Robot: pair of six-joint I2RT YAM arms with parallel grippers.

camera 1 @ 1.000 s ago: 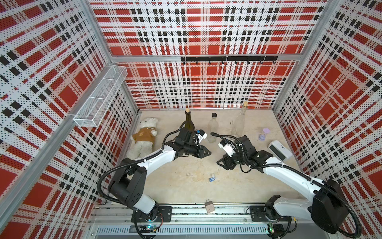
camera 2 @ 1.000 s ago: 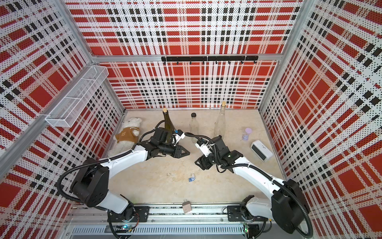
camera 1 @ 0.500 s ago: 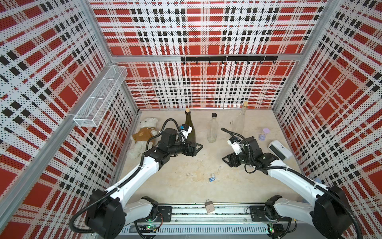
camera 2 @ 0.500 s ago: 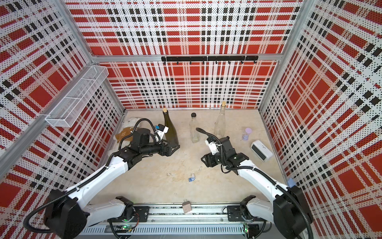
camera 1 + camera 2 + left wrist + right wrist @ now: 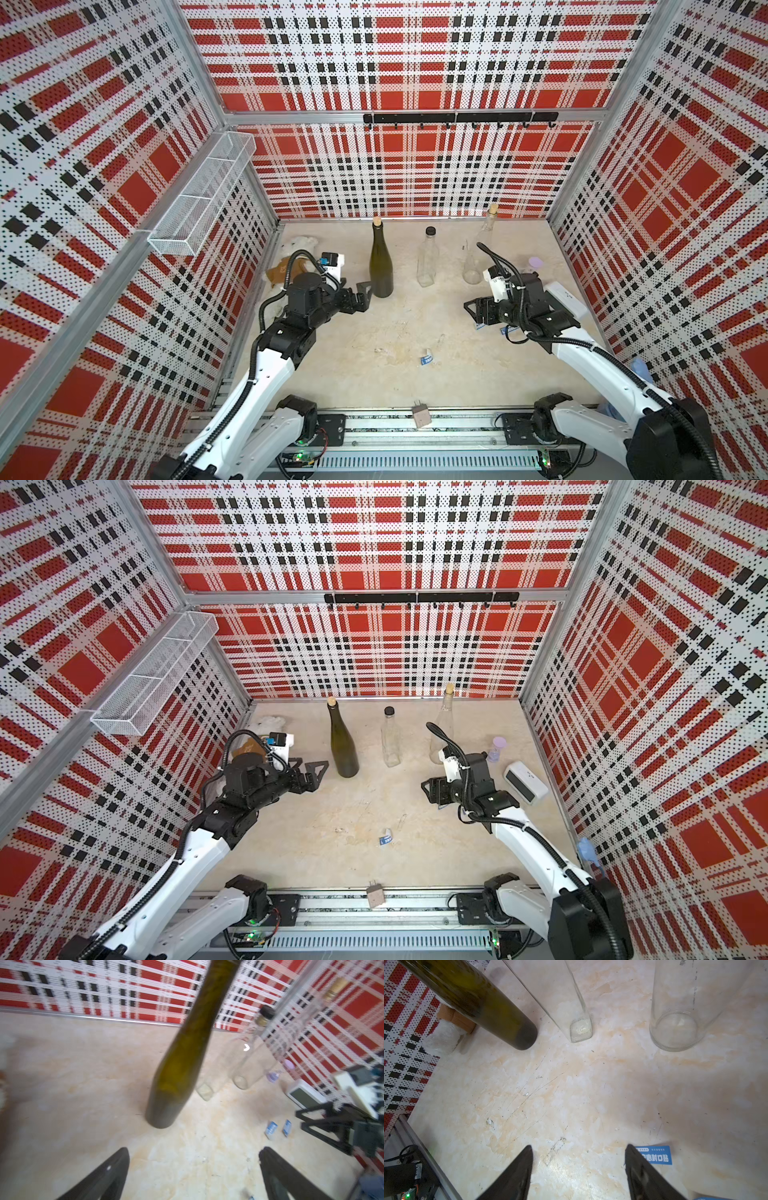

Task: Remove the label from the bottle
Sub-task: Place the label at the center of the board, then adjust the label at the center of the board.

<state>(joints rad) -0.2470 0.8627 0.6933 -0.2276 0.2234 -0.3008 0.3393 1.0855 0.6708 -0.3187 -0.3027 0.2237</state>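
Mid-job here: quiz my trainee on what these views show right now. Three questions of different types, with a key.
1. True or false: the left gripper is shut on the green bottle.
2. How many bottles stand upright on the table? A two, B three, C four.
3. Fill in: in the right wrist view, a blue label scrap lies on the table beside a finger of the ___ gripper.

Key
1. False: its jaws are open and clear of the bottle.
2. B: the green bottle, a clear square bottle and a clear corked bottle.
3. Right: the right gripper is open and holds nothing.
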